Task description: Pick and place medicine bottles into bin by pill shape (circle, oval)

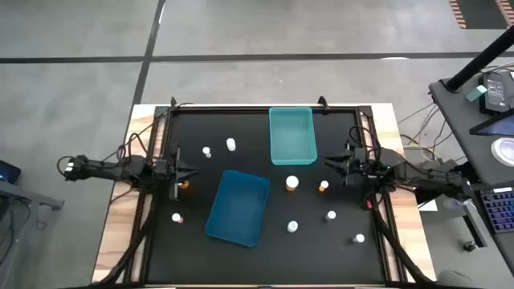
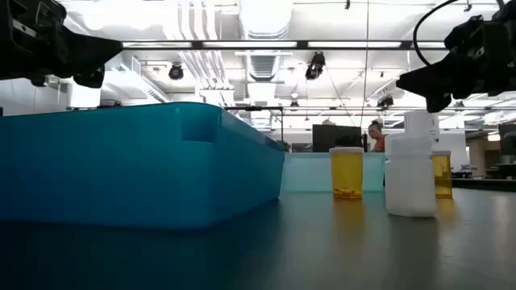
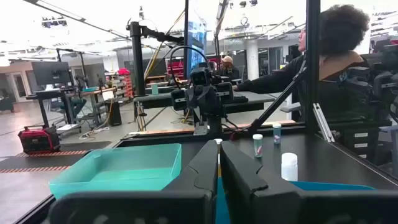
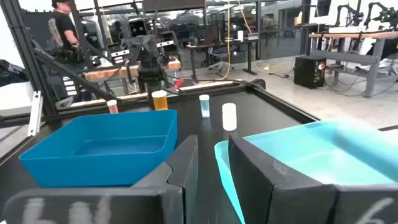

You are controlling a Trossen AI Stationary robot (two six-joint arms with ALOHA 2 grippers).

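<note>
The medicine bottles (image 1: 291,184) stand spread over the black table (image 1: 193,249), all upright as far as can be seen, their long axis vertical and the white caps pointing up. In the high view two white ones (image 1: 231,144) are near the far side, left of the teal bin (image 1: 291,135). An amber bottle (image 1: 323,186) stands close to the first amber one, just in front of the teal bin. Three more (image 1: 292,227) stand at the near right part of the table, and one (image 1: 177,217) is at the near left, beside the blue bin (image 1: 238,207). One amber bottle (image 1: 185,185) sits just under the left gripper (image 1: 191,171). In the low view a white bottle (image 2: 411,171) stands between two amber ones (image 2: 347,172), all upright.

The blue bin lies in the middle of the table, a little turned; the teal bin is at the far edge, straight.

The left gripper hangs above the left side of the table, its fingers (image 3: 202,171) almost pressed together and holding nothing. The right gripper (image 1: 332,164) hangs above the right side, next to the teal bin, its fingers (image 4: 252,163) a little apart and empty.
</note>
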